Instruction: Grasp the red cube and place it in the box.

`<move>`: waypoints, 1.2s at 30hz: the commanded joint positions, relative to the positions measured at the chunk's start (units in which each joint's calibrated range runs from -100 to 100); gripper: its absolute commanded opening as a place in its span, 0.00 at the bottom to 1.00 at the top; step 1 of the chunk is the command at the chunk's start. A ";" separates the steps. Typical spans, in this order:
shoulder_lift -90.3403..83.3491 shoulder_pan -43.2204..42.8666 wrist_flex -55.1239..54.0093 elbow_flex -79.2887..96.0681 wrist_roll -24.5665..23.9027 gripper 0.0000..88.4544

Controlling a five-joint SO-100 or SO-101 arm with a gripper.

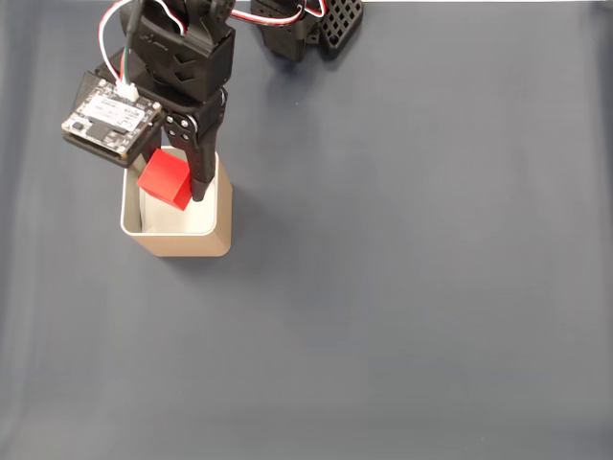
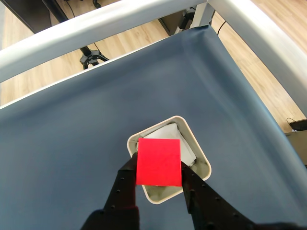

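Black gripper (image 1: 182, 196) above the tan plastic box (image 1: 182, 241), jaws pinching the red cube (image 1: 166, 180) from two sides. Cube held over the open box (image 2: 199, 158), above its white paper lining (image 2: 165, 132), in the wrist view (image 2: 159, 162) between both black fingers (image 2: 123, 184). Box standing on dark blue cloth (image 1: 412, 287).

One red cube (image 1: 165, 181), pinched between the two fingers of the gripper (image 1: 177, 188). One box (image 1: 222, 222), tan with a white lining, directly beneath the gripper. One arm, one gripper. One dark blue cloth (image 1: 412, 287) under everything. Wrist view agrees: one cube (image 2: 159, 161), one box (image 2: 197, 149).
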 commanded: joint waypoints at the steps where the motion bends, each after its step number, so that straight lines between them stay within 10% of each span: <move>1: 0.00 -0.18 -1.13 -2.90 -0.10 0.06; 21: 0.78 0.25 -1.46 -2.81 -0.93 0.07; 36: 0.17 1.60 -1.95 -1.35 -3.32 0.28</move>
